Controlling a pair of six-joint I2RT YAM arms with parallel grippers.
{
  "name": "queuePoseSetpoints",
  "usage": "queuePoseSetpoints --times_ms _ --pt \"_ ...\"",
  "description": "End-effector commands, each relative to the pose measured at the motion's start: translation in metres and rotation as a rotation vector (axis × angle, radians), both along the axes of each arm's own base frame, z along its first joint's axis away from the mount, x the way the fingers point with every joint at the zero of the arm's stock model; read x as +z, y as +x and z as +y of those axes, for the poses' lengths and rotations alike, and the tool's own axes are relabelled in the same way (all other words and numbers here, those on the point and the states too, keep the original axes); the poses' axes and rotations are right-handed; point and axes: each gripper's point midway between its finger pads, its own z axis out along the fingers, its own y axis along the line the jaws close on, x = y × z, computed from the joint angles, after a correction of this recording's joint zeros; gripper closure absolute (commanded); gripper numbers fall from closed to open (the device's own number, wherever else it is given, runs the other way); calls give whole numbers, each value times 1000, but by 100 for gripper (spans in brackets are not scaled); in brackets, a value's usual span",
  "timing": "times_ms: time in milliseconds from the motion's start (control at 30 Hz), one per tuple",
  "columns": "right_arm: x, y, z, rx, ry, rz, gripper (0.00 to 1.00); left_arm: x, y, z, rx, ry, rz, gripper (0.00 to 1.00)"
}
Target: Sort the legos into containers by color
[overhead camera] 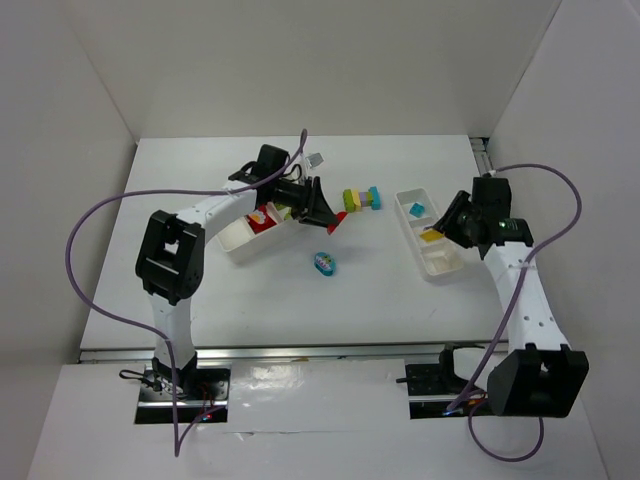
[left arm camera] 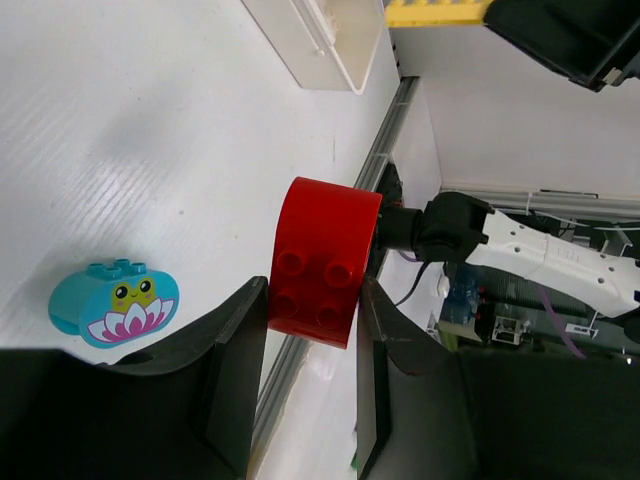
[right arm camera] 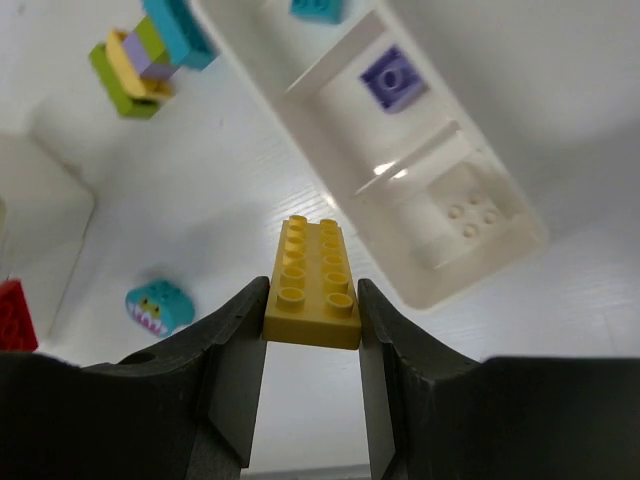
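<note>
Two trays (wide tray (overhead camera: 235, 245), narrow tray (overhead camera: 441, 266)), and each gripper's fingers pinched one brick between them: left gripper (left arm camera: 311, 296) a red brick (left arm camera: 325, 250), right gripper (right arm camera: 312, 300) a yellow brick (right arm camera: 310, 255).

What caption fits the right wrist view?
Right gripper holds a yellow brick near the long white tray.

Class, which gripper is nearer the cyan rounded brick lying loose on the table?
Left. The left gripper, gripping a red brick, hangs just beyond the cyan rounded brick; the right gripper sits farther off, to its right.
</note>
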Motion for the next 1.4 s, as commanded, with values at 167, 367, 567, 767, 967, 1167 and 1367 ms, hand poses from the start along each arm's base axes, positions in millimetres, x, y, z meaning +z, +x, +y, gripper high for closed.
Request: queuePoseSetpoints --times_ms 167,367,567,767,967,1167,1367 --pt "-2 -27 -61 -335 -195 112 100 20 4 -3 -17 -18 -55 100" --pt "-21 -17 -54 -306 -166 148 100 15 6 -2 -17 -3 -58 100" --pt "-44 -7 -38 -242 -91 186 100 11 5 0 -19 13 -59 100" --pt "-59 -5 -38 -243 -51 223 93 4 4 1 -12 31 -36 100" --pt "-40 -5 -59 -322 -119 189 0 4 5 -3 -28 35 -44 100" --pt "5 2 -71 -354 -174 56 5 4 9 -6 -11 64 -51 100" --pt "16 18 -49 -201 -126 -9 29 -5 15 -13 8 214 -89 100"
